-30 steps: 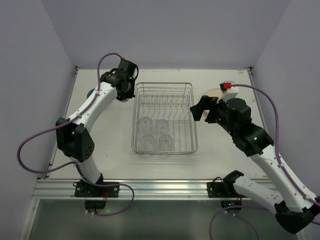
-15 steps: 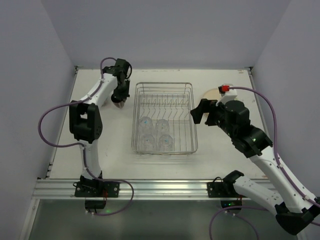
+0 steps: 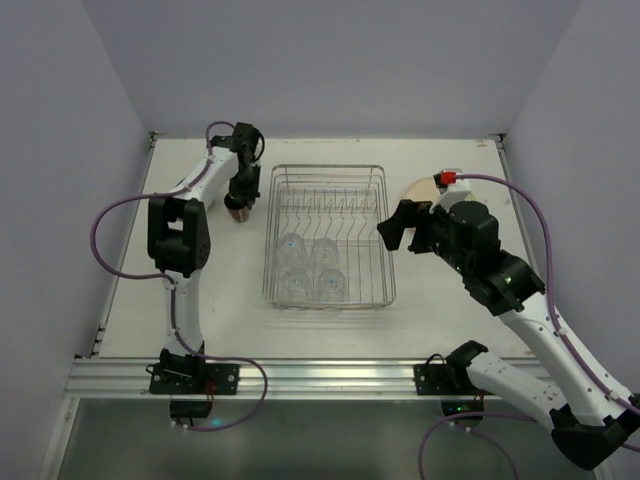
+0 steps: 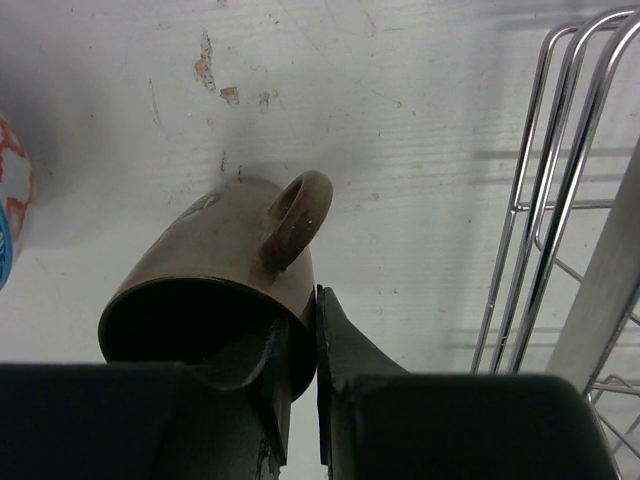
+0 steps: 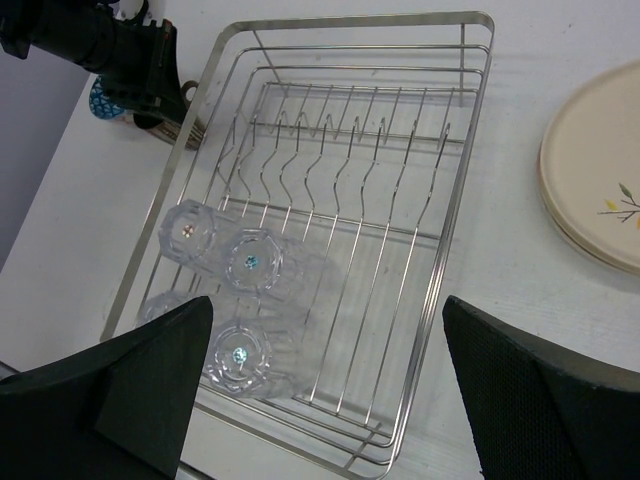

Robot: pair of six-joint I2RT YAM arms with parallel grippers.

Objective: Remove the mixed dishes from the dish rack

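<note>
Left end effector [image 4: 303, 335] shifted, pinching mug [image 4: 215, 265] rim

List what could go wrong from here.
1. The left gripper pinches the mug only by its rim beside the handle, and it looks tilted; it may slip or tip over.
2. The bowl sits close on one side, the dish rack on the other; setting down could bump either.
3. The right gripper is open by the rack, whose glasses stand packed together; taking one may nudge its neighbours.
</note>
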